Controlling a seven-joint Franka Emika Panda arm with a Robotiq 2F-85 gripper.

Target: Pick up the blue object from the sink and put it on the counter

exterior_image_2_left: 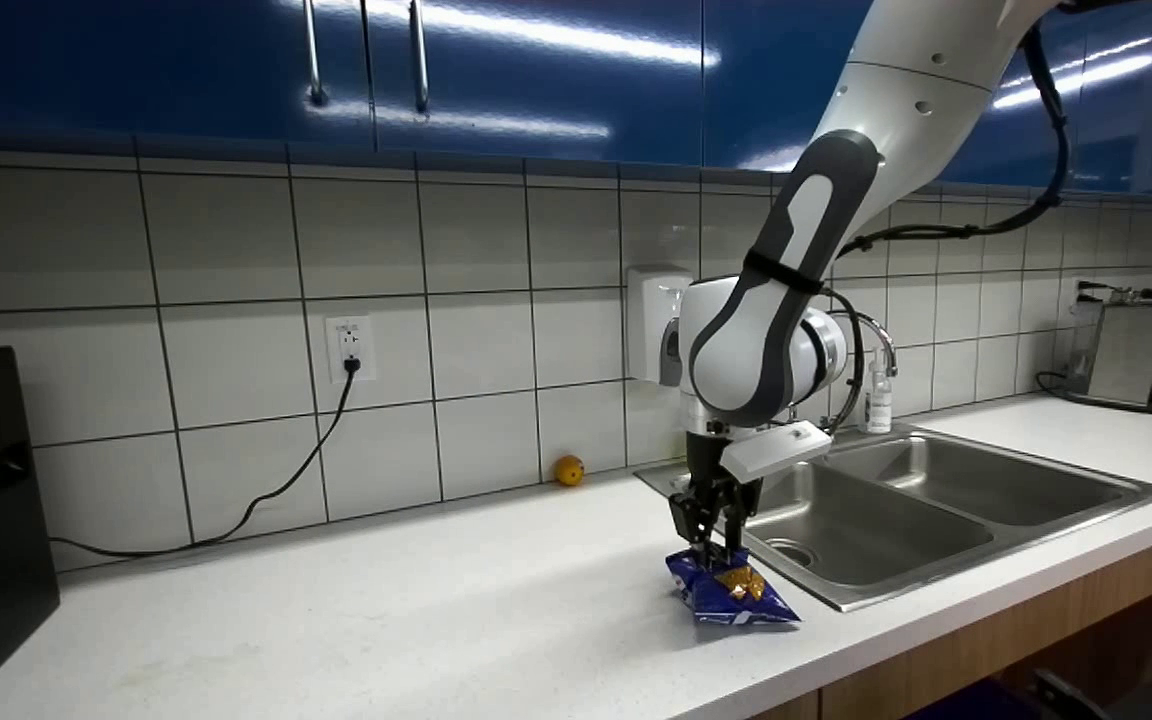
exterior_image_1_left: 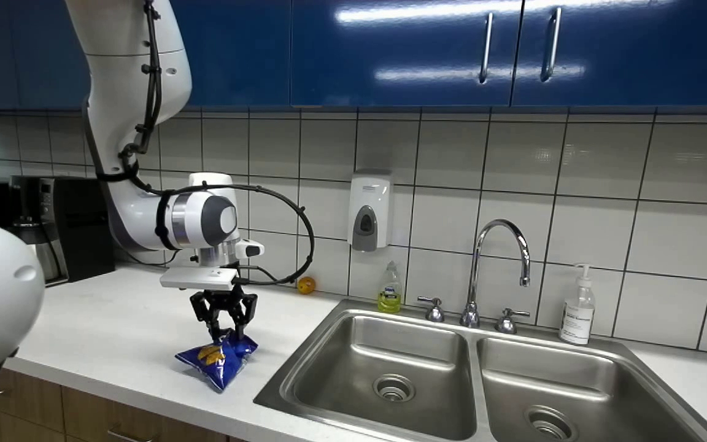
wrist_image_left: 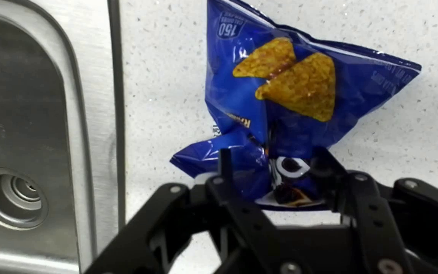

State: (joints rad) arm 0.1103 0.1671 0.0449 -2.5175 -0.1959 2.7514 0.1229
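The blue object is a shiny blue chip bag (exterior_image_1_left: pixel 221 365) with orange chips printed on it. It is at the white counter (exterior_image_1_left: pixel 114 319), left of the sink (exterior_image_1_left: pixel 323 344) in that exterior view. I cannot tell whether its whole underside touches the counter. The bag also shows in an exterior view (exterior_image_2_left: pixel 726 590) and fills the upper middle of the wrist view (wrist_image_left: pixel 280 87). My gripper (wrist_image_left: pixel 276 167) points down, its fingers partly closed around the bag's bunched end, which is creased between them. The gripper also shows in both exterior views (exterior_image_1_left: pixel 227 334) (exterior_image_2_left: pixel 719 555). The fingertips are partly hidden.
An orange ball-like fruit (exterior_image_2_left: pixel 569 470) sits by the tiled wall. A yellow-green soap bottle (exterior_image_1_left: pixel 390 291), faucet (exterior_image_1_left: pixel 473 276) and pump bottle (exterior_image_1_left: pixel 577 313) stand behind the sink. A black coffee machine (exterior_image_1_left: pixel 77 227) is at the far left, with a cord (exterior_image_2_left: pixel 276 490) behind it.
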